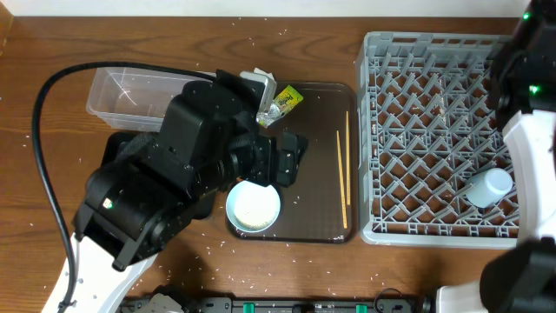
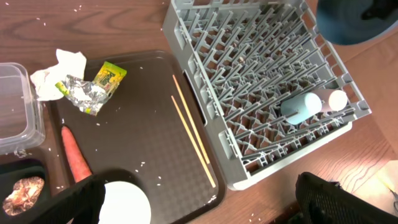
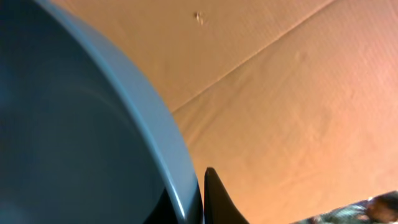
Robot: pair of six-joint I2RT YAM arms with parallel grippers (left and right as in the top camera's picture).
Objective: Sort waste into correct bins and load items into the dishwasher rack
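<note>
The right gripper [image 3: 202, 199] is clamped on the rim of the dark-blue plate [image 3: 74, 124]. 2 black fingertips show in the right wrist view, one on each side of the plate's edge. In the left wrist view the plate hangs in the air over the far right corner of the dishwasher rack [image 2: 261, 68], clear of its pegs.

Inside the rack, near its right side, the light-blue cup [image 2: 300, 107] lies on its side between the pegs. A paler small cup [image 2: 336, 99] is just beside it, its colour hard to tell.

The left gripper [image 2: 205, 208] is spread wide and holds nothing, with 1 finger at each lower corner of its camera view. It hovers over the left middle part of the brown serving tray [image 2: 143, 118], which sits just left of the rack.

The 2 chopsticks [image 2: 193, 134] lie on the tray along the rack's left wall. They are close to each other and lie between the spread fingers, though farther up the tray. The white bowl [image 2: 126, 204] stands just inside the left finger.

Farther left of the rack lies the carrot [image 2: 76, 154]. The foil wrapper [image 2: 93, 87] touches the crumpled paper [image 2: 59, 71] at the tray's far left corner. Beyond them, furthest from the rack, are the clear tub [image 2: 15, 106] and the black tray [image 2: 18, 171], which holds the brown food lump [image 2: 23, 190]. Rice grains [image 2: 142, 164] speckle the serving tray.
</note>
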